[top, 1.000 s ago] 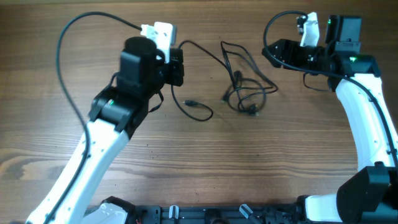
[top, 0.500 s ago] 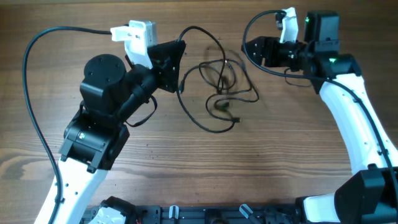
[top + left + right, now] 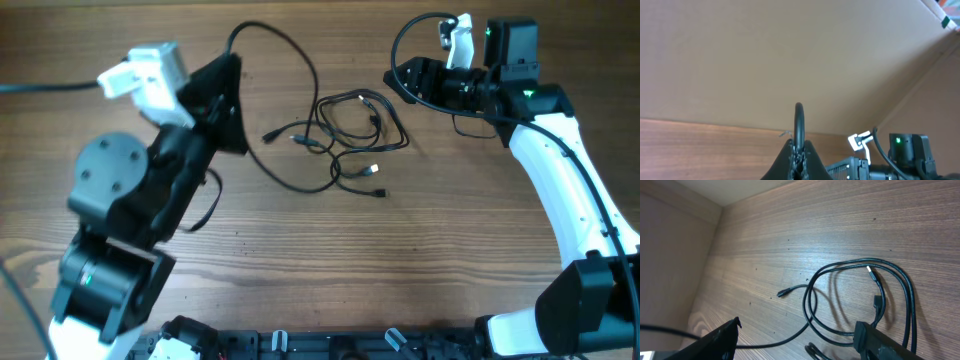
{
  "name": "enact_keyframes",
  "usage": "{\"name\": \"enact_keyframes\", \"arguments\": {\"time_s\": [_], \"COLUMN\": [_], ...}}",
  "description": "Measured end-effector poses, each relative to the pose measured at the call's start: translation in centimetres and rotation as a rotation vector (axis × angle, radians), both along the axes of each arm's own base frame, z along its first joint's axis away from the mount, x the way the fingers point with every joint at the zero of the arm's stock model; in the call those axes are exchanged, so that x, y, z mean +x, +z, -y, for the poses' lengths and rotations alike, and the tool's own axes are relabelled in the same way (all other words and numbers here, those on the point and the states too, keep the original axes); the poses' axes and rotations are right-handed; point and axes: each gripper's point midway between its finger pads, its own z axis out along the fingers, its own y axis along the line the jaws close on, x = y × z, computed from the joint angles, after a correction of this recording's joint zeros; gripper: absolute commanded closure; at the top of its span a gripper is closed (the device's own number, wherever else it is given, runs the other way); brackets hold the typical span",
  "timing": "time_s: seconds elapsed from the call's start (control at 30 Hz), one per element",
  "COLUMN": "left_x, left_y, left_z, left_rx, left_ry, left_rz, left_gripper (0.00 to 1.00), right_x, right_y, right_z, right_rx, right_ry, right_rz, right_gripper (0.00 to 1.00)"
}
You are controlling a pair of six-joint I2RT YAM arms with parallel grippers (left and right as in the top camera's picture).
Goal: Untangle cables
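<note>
The cables (image 3: 345,135) lie as thin black loops with small plugs in the middle of the wooden table, partly knotted. One strand (image 3: 282,45) rises from the pile in a long arc to my left gripper (image 3: 232,75), which is shut on it and lifted up at the left. In the left wrist view the cable (image 3: 799,125) stands pinched between the closed fingers (image 3: 799,150). My right gripper (image 3: 397,82) is open and empty, just right of the pile. The right wrist view shows loops (image 3: 860,295) lying between its spread fingers (image 3: 800,335).
The wooden table (image 3: 420,260) spans the view. A thick black wire (image 3: 410,30) loops over my right arm's wrist. A beige wall (image 3: 790,55) fills the left wrist view behind the table.
My left gripper has risen and swung left, pulling the held cable out into a longer arc. The pile has slid left and loosened. My right gripper has shifted slightly left.
</note>
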Motion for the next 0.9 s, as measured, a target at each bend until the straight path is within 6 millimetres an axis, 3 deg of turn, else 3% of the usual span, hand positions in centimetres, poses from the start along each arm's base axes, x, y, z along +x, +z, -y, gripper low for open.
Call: {"name": "enact_keyframes", "arguments": {"time_s": [0.27, 0.47, 0.57, 0.7, 0.9], "left_x": [-1.9, -5.3, -6.8, -6.8, -5.0], "left_y": [-3.3, 0.1, 1.4, 0.9, -1.2], "left_z": [-1.5, -6.9, -10.5, -12.8, -13.5], "left_rx": [0.057, 0.034, 0.045, 0.105, 0.197], "left_ry": [0.038, 0.259, 0.427, 0.572, 0.65], "left_rz": [-0.136, -0.008, 0.044, 0.023, -0.063], "left_gripper": [0.96, 0.96, 0.96, 0.96, 0.96], "right_x": [0.0, -0.1, -0.1, -0.5, -2.0], "right_y": [0.0, -0.1, -0.1, -0.5, 0.1], "right_z": [0.0, 0.0, 0.0, 0.1, 2.2], "right_rx": [0.0, -0.002, -0.002, -0.016, -0.093], "right_ry": [0.0, 0.001, 0.001, 0.013, -0.03], "right_rz": [-0.002, -0.008, -0.009, -0.02, -0.026], "right_gripper": [0.24, 0.25, 0.32, 0.35, 0.34]}}
